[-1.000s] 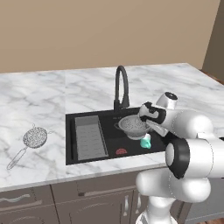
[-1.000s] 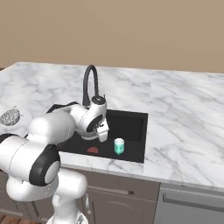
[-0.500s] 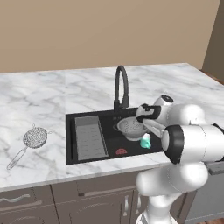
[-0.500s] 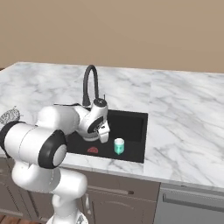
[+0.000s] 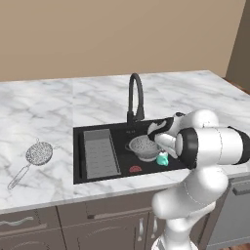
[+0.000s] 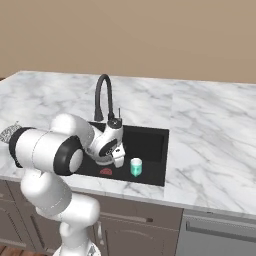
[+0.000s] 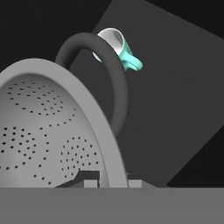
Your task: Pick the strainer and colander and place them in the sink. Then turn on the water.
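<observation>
marble counter (image 5: 97, 97) surrounds the sink (image 5: 93, 171). my gripper (image 7: 113, 181) is clenched on the colander (image 5: 144, 147) rim, lowering it inside the sink beside a teal cup (image 5: 162, 158); the strainer (image 5: 38, 154) waits on the counter, well left of the sink.

A rendered home kitchen: a white marble counter (image 5: 58, 102) is running along a plain tan wall (image 5: 97, 34), with grey cabinet doors (image 5: 97, 229) sitting beneath it. A black recessed sink (image 5: 97, 168) with a tall arched faucet (image 5: 135, 97) is occupying the counter, and a mesh strainer (image 5: 38, 154) is lying beside it.
</observation>
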